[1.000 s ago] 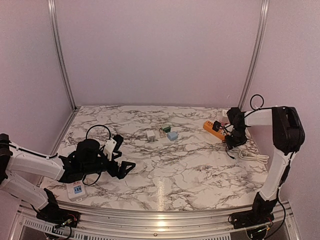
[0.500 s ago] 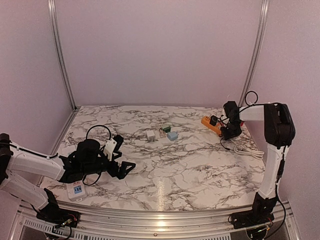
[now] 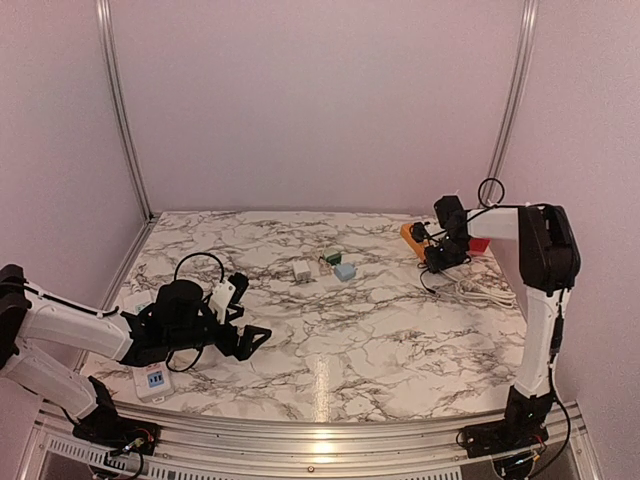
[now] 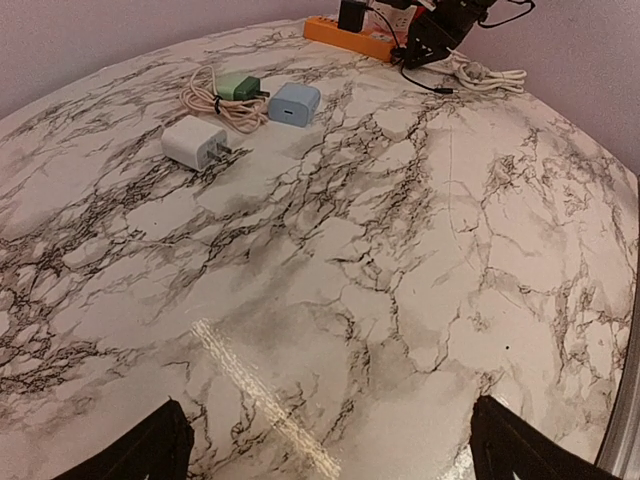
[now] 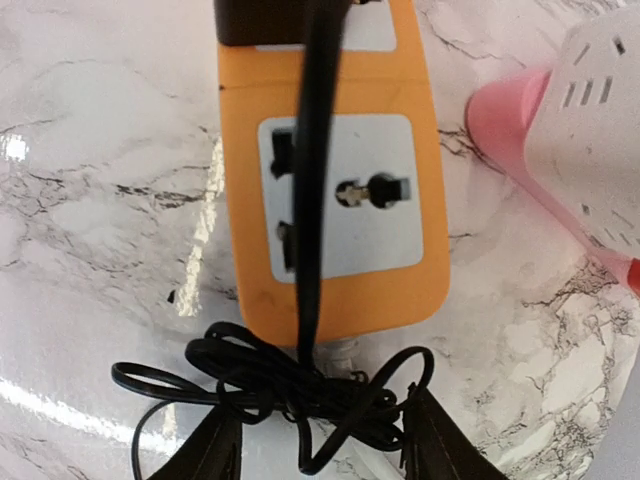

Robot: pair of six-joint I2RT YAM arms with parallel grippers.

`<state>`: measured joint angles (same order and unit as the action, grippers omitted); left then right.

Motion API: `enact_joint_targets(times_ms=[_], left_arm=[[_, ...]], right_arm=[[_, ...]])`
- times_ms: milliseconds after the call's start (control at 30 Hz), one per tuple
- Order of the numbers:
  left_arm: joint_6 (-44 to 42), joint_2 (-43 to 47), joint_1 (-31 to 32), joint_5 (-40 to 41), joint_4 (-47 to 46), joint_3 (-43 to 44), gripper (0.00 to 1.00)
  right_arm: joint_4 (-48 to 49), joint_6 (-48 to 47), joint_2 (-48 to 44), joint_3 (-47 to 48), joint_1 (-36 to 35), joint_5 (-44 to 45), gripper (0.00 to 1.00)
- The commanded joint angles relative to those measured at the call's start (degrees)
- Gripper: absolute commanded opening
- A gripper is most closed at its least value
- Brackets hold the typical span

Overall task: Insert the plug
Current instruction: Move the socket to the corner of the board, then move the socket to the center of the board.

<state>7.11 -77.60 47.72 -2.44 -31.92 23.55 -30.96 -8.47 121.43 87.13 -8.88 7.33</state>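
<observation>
Insertion appeared largely done: we saw the black plug (image 5: 270, 22) sitting on the orange power strip (image 5: 400, 290) at its 12 o'clock end, at 2 o'clock on the counter (image 3: 380, 340). Its body was cut off at the view's edge, so we could not confirm full seating. The right tool (image 5: 320, 445) held the coiled cord (image 5: 290, 395) between its partly open fingers; the left tool (image 4: 325, 450) was spread and empty.
</observation>
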Motion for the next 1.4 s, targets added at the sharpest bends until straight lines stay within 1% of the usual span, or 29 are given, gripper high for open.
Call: enact_joint_targets(times_ms=[0, 200, 300, 333, 367, 400, 467, 567, 633, 767, 833, 933, 967, 1033, 1100, 1167, 1233, 1267, 1300, 1367], left_arm=[[0.08, -0.68, -0.29, 0.17, -1.48, 1.32, 0.99], [0.01, -0.19, -0.28, 0.49, -1.50, 0.99, 0.99], [0.00, -0.06, -0.32, 0.83, -1.48, 0.97, 0.99], [0.00, -0.09, -0.27, 0.83, -1.48, 1.01, 0.99], [0.00, -0.21, -0.28, 0.83, -1.50, 1.05, 0.99], [0.00, -0.39, -0.31, 0.80, -1.55, 1.14, 0.99], [-0.04, -0.52, -0.27, 0.80, -1.48, 1.21, 0.99], [-0.08, -0.79, -0.33, 1.22, -1.48, 1.21, 0.99], [-0.08, -1.01, -0.26, 1.50, -1.55, 1.29, 0.99], [-0.08, -1.03, -0.26, 2.17, -1.68, 1.11, 0.99], [0.27, -0.52, -0.32, 4.75, -1.68, 0.87, 0.99], [1.60, 2.64, -0.27, 10.23, -1.70, -0.46, 0.99], [1.71, 3.73, -0.26, 12.48, -1.54, -0.86, 0.99], [1.99, 6.11, -0.27, 17.43, 0.31, -1.01, 0.99], [3.26, 7.80, -0.27, 23.13, 4.28, 0.45, 0.99], [6.96, 8.61, -0.27, 30.10, 10.45, 2.80, 0.99], [13.66, 8.36, -0.33, 39.29, 19.01, 6.15, 0.99], [17.40, 7.95, -0.35, 43.62, 25.91, 8.20, 0.99], [20.37, 7.19, -0.43, 46.53, 30.24, 10.04, 0.99], [24.94, 6.65, -0.52, 49.93, 37.16, 12.55, 0.99]], right_arm=[[0.37, 0.89, -4.39, 0.19, -1.19, -1.96, 0.49], [0.59, 1.43, -10.30, -2.45, -2.03, 1.77, 0.51], [0.10, 0.73, -14.57, -3.08, -3.29, 5.15, 0.55], [-0.09, 0.55, -16.07, -3.11, -3.98, 5.97, 0.74], [-0.12, 0.15, -17.86, -3.15, -4.83, 6.70, 0.95], [0.15, -0.33, -19.71, -3.42, -5.76, 7.43, 0.98], [1.49, -1.59, -23.89, -5.06, -8.43, 10.04, 0.99], [4.87, -3.47, -30.44, -8.84, -14.04, 19.00, 0.98], [6.59, -4.33, -34.40, -10.63, -16.66, 22.40, 0.99], [10.53, -0.88, -42.07, -15.64, -17.21, 17.37, 0.99], [12.73, 2.26, -45.30, -18.09, -17.15, 16.23, 0.99], [13.46, 2.88, -48.83, -19.33, -17.29, 11.19, 0.98], [14.26, 2.66, -50.02, -19.88, -17.72, 10.75, 0.98], [17.47, 0.26, -53.02, -21.82, -19.87, 13.38, 0.98], [20.36, -1.91, -54.98, -23.74, -22.61, 20.49, 0.98], [21.92, -2.91, -56.49, -25.14, -23.76, 23.61, 0.98], [23.11, -2.67, -57.81, -26.73, -23.81, 22.24, 0.98], [22.70, -2.83, -58.32, -27.21, -23.78, 20.66, 0.98], [22.72, -2.35, -58.93, -28.24, -23.80, 19.75, 0.99], [24.09, 0.18, -60.07, -30.36, -23.72, 18.50, 0.99]])
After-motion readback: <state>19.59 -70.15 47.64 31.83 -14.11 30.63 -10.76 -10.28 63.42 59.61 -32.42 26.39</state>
